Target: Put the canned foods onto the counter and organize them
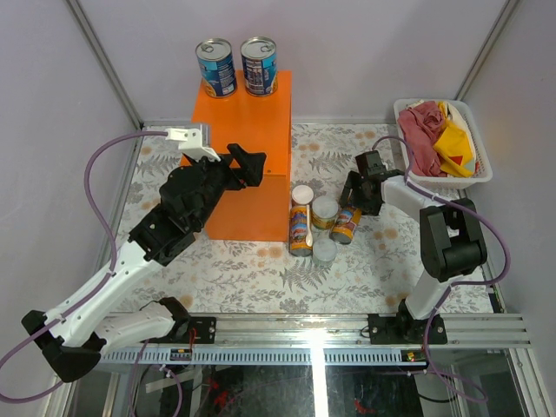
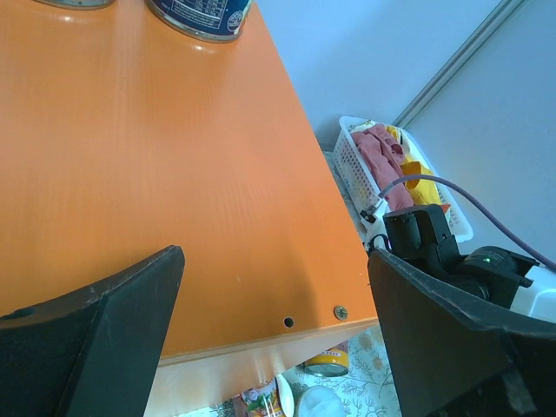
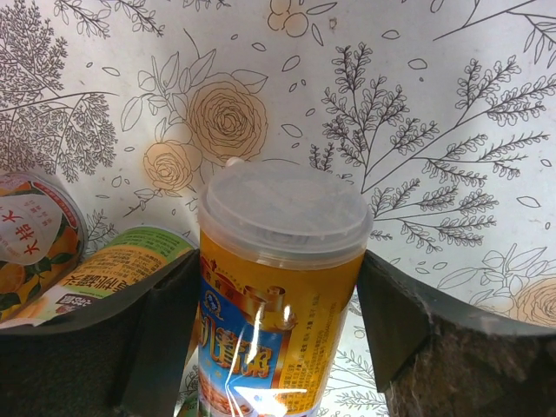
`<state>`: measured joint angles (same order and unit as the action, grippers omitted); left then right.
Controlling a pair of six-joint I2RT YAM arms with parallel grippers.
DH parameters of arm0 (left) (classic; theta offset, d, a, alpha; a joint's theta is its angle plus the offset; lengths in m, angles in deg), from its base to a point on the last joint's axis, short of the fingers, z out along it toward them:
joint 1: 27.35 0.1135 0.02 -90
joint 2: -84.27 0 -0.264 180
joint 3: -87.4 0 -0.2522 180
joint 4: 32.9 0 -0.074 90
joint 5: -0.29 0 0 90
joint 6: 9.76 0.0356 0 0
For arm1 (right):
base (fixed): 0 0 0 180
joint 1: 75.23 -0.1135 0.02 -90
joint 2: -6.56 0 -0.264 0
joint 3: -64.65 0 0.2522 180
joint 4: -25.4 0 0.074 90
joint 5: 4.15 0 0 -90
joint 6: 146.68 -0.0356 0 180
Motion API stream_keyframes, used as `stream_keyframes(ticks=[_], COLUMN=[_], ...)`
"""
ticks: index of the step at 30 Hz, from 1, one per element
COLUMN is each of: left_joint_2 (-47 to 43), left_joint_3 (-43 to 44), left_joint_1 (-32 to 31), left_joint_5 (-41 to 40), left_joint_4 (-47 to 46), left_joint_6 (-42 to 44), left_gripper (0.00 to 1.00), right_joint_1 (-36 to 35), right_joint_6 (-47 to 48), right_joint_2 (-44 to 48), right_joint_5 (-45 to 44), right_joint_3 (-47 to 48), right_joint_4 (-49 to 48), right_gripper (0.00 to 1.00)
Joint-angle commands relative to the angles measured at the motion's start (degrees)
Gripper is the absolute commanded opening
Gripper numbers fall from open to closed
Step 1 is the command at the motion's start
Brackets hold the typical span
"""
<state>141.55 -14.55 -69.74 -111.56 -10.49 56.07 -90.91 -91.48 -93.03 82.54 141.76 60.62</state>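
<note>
Now yellow-orange can point(image 3: 280, 287) between jaws of right end effector point(image 3: 276, 265); wide, grip unclear.

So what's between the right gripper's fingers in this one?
A yellow-orange can with a pale lid fills the gap between the fingers of the right gripper, seen in the right wrist view; contact is unclear.

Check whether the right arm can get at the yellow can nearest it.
Likely yes: the right tool straddles the yellow can, one finger on each side, with nothing between. The neighbouring cans lie off to one side.
</note>
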Motion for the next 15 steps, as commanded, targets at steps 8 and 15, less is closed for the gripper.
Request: stream_keyframes(ticks=[8,15], left_joint_2=[-1.23,-1.71], left_joint_3=[-3.38,-3.2], left_joint_1=[-0.32,-0.32], left_joint_5=[0.15,0.31], left_joint_4=[-0.39,-1.32], left_joint_6=[-0.63,-0.33], left_gripper=[0.87,0.87], right_joint_1=[0.19,0.16], right_joint_6=[0.55,1.2], right_joint_2=[1.34,6.77], right_joint_5=[1.1,-1.22], right_joint_3=[-1.07,-1.39], right_joint_4=[-1.0,-0.17], right_gripper=[0.36,0.04])
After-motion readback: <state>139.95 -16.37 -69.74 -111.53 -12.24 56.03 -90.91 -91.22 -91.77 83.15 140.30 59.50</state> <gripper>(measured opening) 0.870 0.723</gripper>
